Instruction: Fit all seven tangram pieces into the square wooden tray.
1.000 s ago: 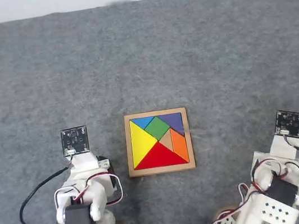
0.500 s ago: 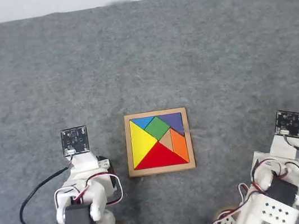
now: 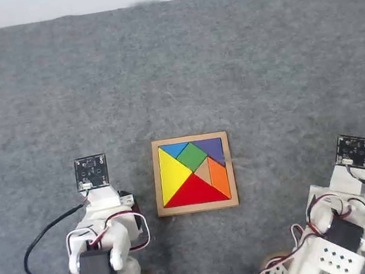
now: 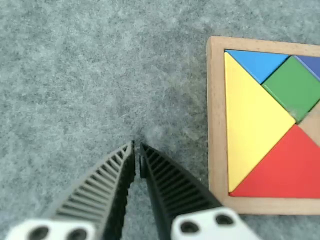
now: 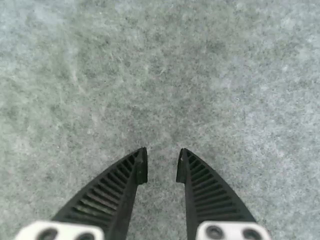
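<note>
Tangram pieces (image 3: 193, 171) filling tray (image 3: 198, 208), left gripper (image 4: 137, 146) closed nearby

Seven pieces (image 3: 183, 178) flush in tray (image 3: 156, 183)

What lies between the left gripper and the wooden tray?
Only bare grey mat, as the left wrist view shows, between the left gripper and the wooden tray.

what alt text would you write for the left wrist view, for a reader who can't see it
A square wooden tray lies on grey felt, with a yellow triangle, red triangle, blue triangle and green square fitted flush in its visible part. The left gripper hangs shut and empty over the felt beside the tray.
</note>
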